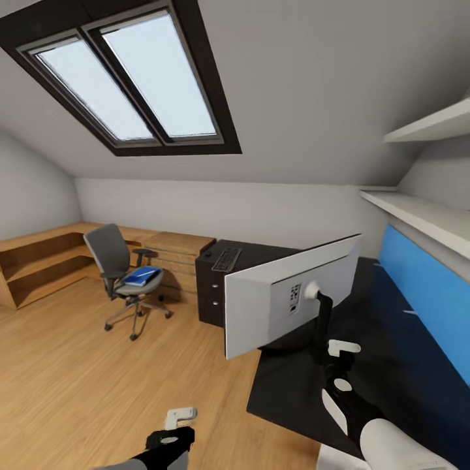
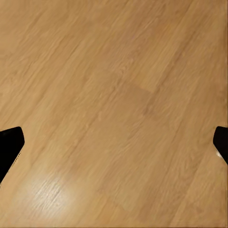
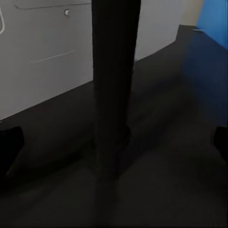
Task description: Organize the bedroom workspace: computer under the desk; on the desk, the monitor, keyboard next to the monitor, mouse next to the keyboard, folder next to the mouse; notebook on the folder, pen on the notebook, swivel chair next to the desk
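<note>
Glossy wood-plank floor, matt black desk, smooth grey plastic monitor.

Daylight from the dark-framed double skylight fills my room evenly. A soft glare patch sits on the light wood plank floor. My right wrist view is dim and blurred.

The black counter stands on the wooden floor along the blue wall. On it stands the monitor, its back turned to the camera, on a thin black stand. At the far end of the counter a black cabinet carries the keyboard. On the floor stands the chair, well apart from the counter, and a blue folder lies on its seat. A low wooden shelf runs along the far wall.
</note>
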You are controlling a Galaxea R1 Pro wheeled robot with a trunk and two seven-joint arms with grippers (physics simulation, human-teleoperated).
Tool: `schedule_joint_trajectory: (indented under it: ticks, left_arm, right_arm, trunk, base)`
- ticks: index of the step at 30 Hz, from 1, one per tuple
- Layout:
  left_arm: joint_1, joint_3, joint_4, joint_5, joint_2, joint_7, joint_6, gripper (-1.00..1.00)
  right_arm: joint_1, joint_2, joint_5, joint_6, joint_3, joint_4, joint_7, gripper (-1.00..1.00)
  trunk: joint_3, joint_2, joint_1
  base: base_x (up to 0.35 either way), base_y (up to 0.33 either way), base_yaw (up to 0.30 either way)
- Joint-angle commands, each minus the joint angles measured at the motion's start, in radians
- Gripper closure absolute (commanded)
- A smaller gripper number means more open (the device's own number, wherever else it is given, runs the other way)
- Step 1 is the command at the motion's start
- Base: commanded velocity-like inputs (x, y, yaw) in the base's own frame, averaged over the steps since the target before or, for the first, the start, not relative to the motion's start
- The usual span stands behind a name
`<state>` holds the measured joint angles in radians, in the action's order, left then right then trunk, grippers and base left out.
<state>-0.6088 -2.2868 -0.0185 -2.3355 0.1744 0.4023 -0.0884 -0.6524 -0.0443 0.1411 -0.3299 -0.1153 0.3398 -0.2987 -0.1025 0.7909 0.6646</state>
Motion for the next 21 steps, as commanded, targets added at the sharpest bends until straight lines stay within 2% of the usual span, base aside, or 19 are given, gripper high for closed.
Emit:
schedule_joint_trajectory:
  ticks: [1,5,10,13,14,17,21]
  left_arm:
    - [-0.016,-0.006,-0.002,-0.012,0.0,0.003,0.013,-1.0]
    - [-0.079,-0.006,-0.002,-0.021,0.0,-0.002,0.098,-1.0]
    - [-0.123,-0.003,-0.002,-0.021,0.0,-0.022,0.152,-1.0]
    - [-0.133,0.022,-0.003,-0.021,0.0,-0.049,0.163,-1.0]
    - [-0.135,0.046,-0.003,-0.021,0.0,-0.064,0.163,-1.0]
    - [-0.138,0.078,-0.004,-0.021,-0.003,-0.077,0.161,-1.0]
    - [-0.139,0.112,-0.008,-0.021,-0.036,-0.087,0.135,-1.0]
  right_arm:
    - [-0.001,-0.001,0.011,-0.004,-0.009,-0.001,-0.004,-1.0]
    - [-0.001,0.0,0.012,-0.002,-0.008,-0.001,-0.005,-1.0]
    - [-0.001,-0.001,0.014,-0.001,0.0,-0.02,-0.005,-1.0]
    - [-0.001,-0.002,0.014,-0.001,0.008,-0.031,-0.005,-1.0]
    - [-0.001,-0.003,0.014,-0.001,0.011,-0.033,-0.005,-1.0]
    - [-0.001,-0.004,0.014,-0.001,0.013,-0.036,-0.005,-1.0]
    - [-0.001,-0.006,0.014,-0.002,0.014,-0.038,-0.005,-1.0]
  trunk:
    - [-0.002,0.001,0.0]
    - [-0.006,0.001,0.0]
    - [-0.013,0.001,0.0]
    - [-0.018,0.001,0.0]
    - [-0.019,0.001,0.0]
    - [-0.024,0.001,0.0]
    - [-0.03,0.001,0.0]
  base:
    - [0.0,0.0,-0.182]
    - [0.0,0.0,-0.12]
    - [0.0,0.0,-0.041]
    - [0.0,0.0,-0.011]
    - [0.0,0.0,-0.006]
    - [0.0,0.0,-0.004]
    - [0.0,0.0,-0.001]
